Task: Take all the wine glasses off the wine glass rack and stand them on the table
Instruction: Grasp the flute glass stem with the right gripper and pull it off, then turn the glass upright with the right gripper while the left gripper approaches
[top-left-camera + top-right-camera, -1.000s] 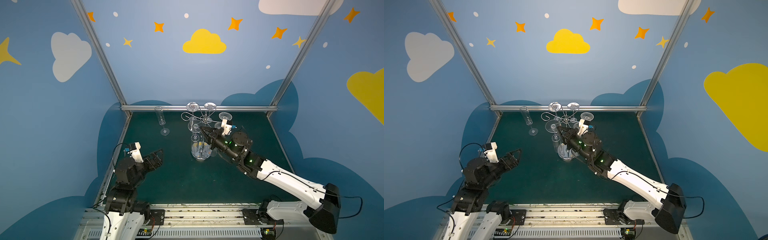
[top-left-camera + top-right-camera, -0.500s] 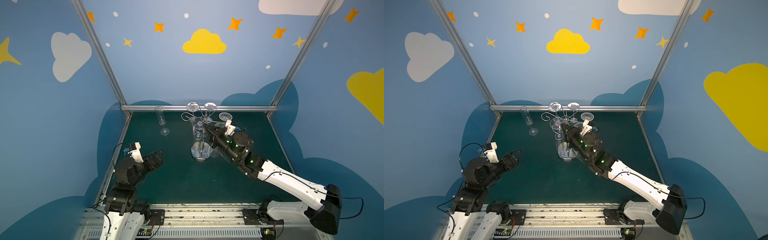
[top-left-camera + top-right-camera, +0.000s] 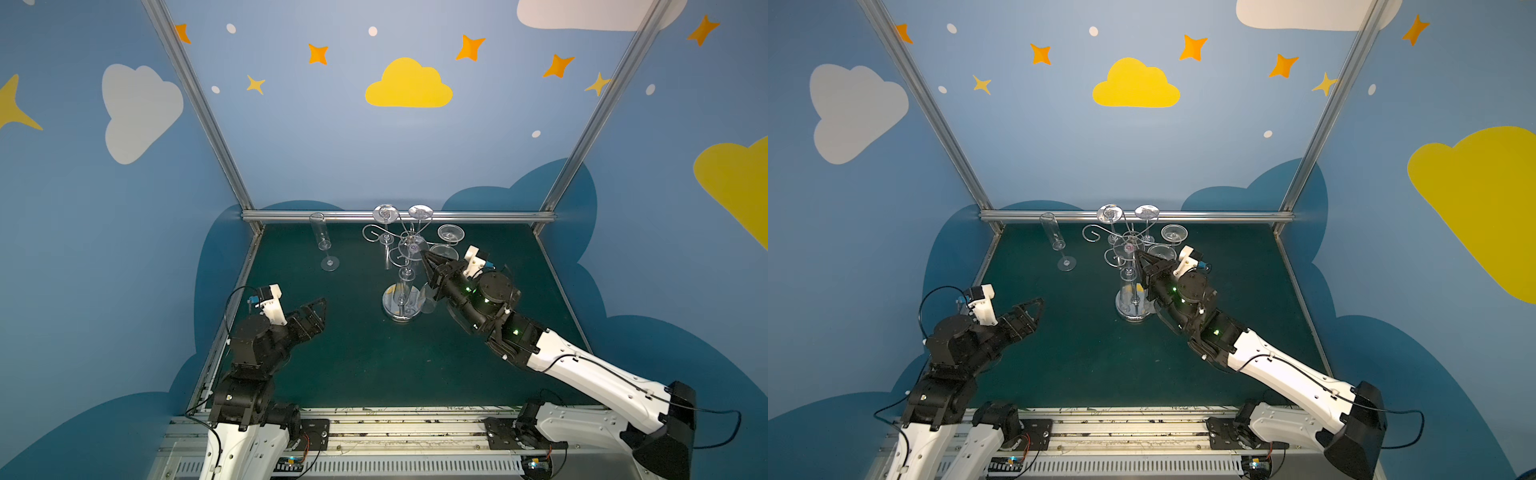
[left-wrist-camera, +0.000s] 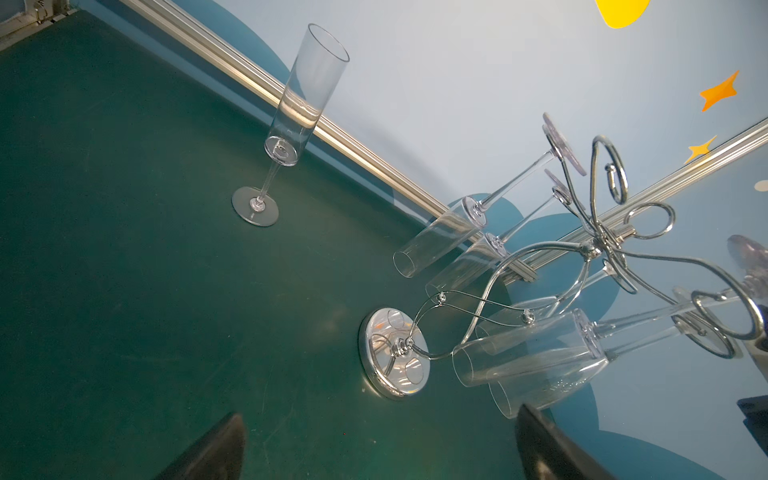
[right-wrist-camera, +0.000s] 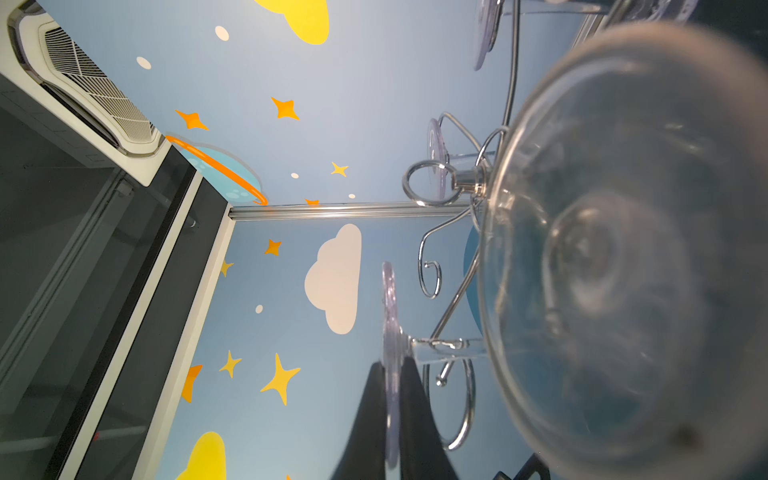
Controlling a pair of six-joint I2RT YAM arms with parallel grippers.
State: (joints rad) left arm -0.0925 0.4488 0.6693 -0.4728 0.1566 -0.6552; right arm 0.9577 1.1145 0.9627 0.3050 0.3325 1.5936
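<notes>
I am looking at the rack standing on the green mat, at the far middle, its disc base flat on the mat and its scrolled arms fanning out from the post. The right gripper is reaching in from the near right and is clamping down on the glass — its fingers are pinching the rim of the round foot, one on each face. That glass is hanging upside down on the rack's near side, foot up by the top of the post and bowl down near the base; I cannot tell whether its stem is sitting inside a scroll or just beside it. Other glasses are hanging foot-up from the far and right arms, and one of them is filling the right wrist view as a blur. The left gripper is hovering over the near left of the mat, well apart from the rack, with its jaws spread wide and empty — both fingertips are showing at the edges of the left wrist view. A flute is standing upright on the mat at the far left, apart from the rack.
</notes>
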